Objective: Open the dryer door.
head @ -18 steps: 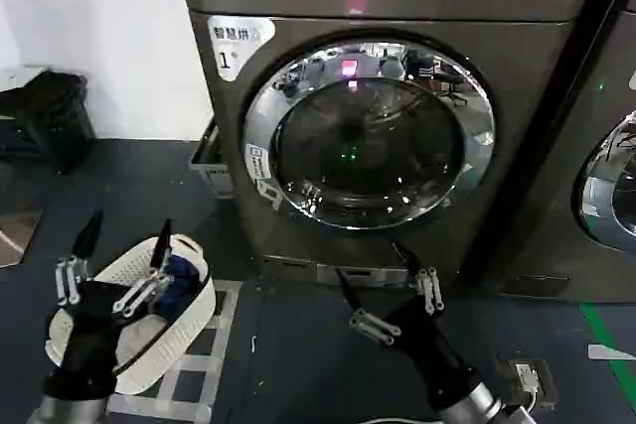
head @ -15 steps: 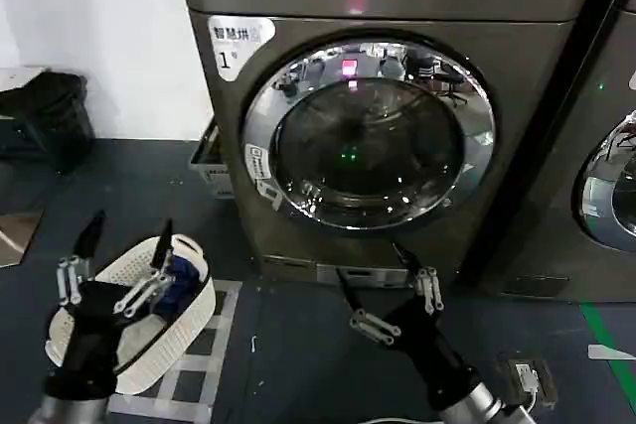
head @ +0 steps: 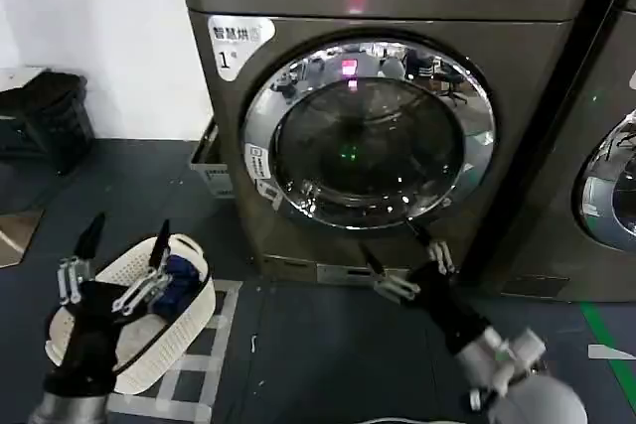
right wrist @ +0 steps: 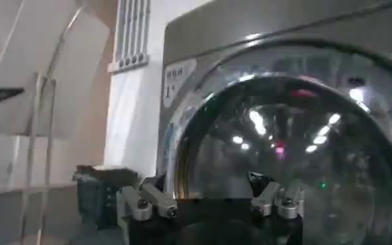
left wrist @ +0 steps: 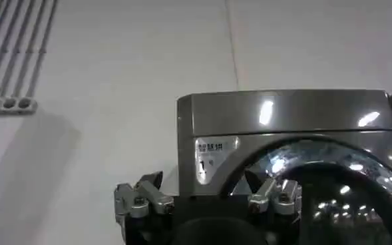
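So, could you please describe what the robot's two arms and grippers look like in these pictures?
Both are alike. The left gripper and right gripper each have two slim black pointed fingers on silver metal linkages with visible bolts, set on a black body. The left arm continues in black to a grey segment; the right arm ends in a silver-grey wrist joint and a rounded grey shell.

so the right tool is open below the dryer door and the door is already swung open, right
Not quite. The dryer door is shut, its chrome rim flush against the machine front, as the head view shows. The rest holds: the right tool is open, just below the door's lower edge. The left tool hovers open over the white laundry basket.
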`<state>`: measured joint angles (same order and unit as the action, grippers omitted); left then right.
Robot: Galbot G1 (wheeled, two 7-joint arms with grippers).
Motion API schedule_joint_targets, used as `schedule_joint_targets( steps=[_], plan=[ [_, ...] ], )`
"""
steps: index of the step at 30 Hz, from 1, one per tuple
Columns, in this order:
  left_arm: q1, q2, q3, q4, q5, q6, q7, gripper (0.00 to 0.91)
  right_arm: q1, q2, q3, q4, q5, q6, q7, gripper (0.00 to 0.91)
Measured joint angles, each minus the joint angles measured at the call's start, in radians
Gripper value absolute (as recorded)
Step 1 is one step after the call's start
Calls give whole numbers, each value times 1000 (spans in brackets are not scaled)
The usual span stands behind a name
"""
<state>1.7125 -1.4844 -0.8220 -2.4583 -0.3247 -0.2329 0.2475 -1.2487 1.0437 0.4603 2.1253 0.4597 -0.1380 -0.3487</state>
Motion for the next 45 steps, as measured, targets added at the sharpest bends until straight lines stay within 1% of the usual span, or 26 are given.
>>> schedule_joint_targets(
  steps=[1, 4, 5, 6, 7, 8, 10, 16, 19, 22, 24, 27, 32, 37, 45],
  plan=[
    [0, 0, 0, 1, 0, -2, 0, 907, 31, -20, -20, -22, 8, -6, -8, 907],
    [3, -2, -1, 4, 2, -3, 0, 907, 124, -56, -80, -77, 39, -44, -28, 907],
    [4, -3, -2, 4, 4, -3, 0, 907, 154, -61, -99, -91, 47, -59, -28, 907],
    [7, -3, -3, 4, 6, -2, 0, 907, 189, -62, -123, -107, 53, -87, -30, 907],
    [9, -3, -6, 1, 6, -1, 0, 907, 222, -62, -144, -123, 54, -114, -36, 907],
    [11, -3, -9, -2, 5, 0, 0, 907, 253, -61, -164, -137, 45, -127, -56, 907],
    [14, -3, -14, -7, 4, 0, 0, 907, 314, -49, -199, -169, 26, -133, -107, 907],
    [30, -8, -8, -7, 20, 4, -4, 907, 448, 8, -278, -293, 20, -107, -197, 907],
    [33, -12, -3, -11, 25, 3, -4, 907, 514, 35, -316, -362, 19, -87, -211, 907],
    [37, -12, -2, -14, 26, 3, -4, 907, 586, 59, -354, -430, 19, -78, -217, 907],
    [39, -12, -3, -14, 25, 2, -4, 907, 626, 74, -374, -470, -1, -57, -217, 907],
    [39, -12, -3, -14, 27, 2, -4, 907, 683, 104, -401, -526, -6, -53, -222, 907],
    [34, -8, -3, -8, 27, 3, -4, 907, 741, 153, -433, -593, -12, -53, -228, 907],
    [31, -4, -8, -5, 26, 6, -4, 907, 772, 200, -462, -635, -30, -53, -232, 907],
    [27, -4, -11, -1, 24, 7, -3, 907, 809, 255, -485, -705, -39, -55, -237, 907]
  ],
)
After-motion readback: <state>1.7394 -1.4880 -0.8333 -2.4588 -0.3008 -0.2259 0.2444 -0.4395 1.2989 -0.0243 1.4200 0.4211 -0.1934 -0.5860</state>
